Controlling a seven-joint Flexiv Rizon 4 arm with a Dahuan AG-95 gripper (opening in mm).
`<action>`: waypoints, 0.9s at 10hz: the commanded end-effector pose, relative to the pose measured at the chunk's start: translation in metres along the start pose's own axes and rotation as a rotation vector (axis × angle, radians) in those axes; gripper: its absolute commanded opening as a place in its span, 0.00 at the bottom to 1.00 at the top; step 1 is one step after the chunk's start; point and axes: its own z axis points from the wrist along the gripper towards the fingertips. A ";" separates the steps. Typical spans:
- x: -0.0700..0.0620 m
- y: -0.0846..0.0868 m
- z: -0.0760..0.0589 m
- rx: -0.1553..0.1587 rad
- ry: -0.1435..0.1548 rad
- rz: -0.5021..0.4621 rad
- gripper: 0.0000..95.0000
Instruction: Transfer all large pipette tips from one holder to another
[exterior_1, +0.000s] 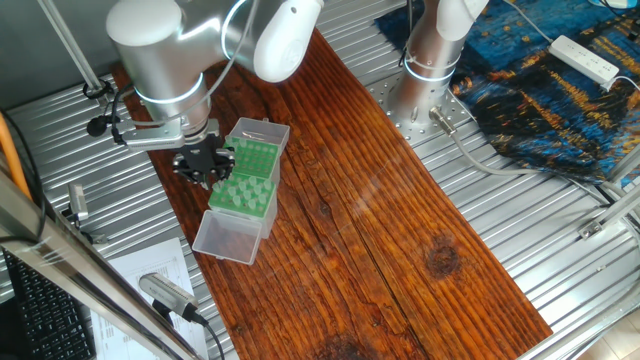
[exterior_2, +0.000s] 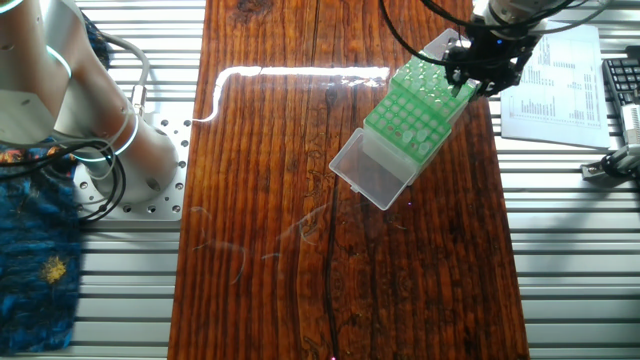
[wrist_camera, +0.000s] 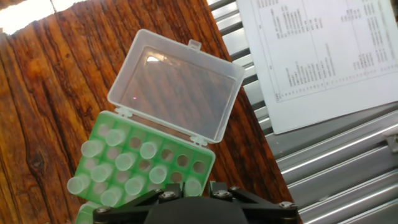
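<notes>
Two opposite overheads, hand view close; all share green rack (exterior_1: 245, 178).

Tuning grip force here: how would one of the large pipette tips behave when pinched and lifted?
The large pipette tips look thin-walled and translucent, so probably very light and crushable. Their smooth tapered shape may slip between fingers. Standing in the green rack, one should lift straight out; laid down, it would likely roll.

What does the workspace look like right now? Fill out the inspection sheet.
Surface: wooden tabletop on a ribbed metal bench.
Job's things: large pipette tips upright in a green rack, several holes unfilled; clear hinged lid open flat.
Clutter: printed sheet; power strip; patterned blue cloth.
Gripper: gripper over the rack; jaws nearly closed.
Cables: bundle at the arm base.
Surroundings: keyboard at the bench edge.
</notes>
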 end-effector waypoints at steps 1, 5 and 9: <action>-0.003 0.002 0.001 -0.001 0.000 0.020 0.20; -0.006 0.003 0.002 -0.001 0.001 0.030 0.00; -0.006 0.003 0.002 -0.003 0.004 0.045 0.00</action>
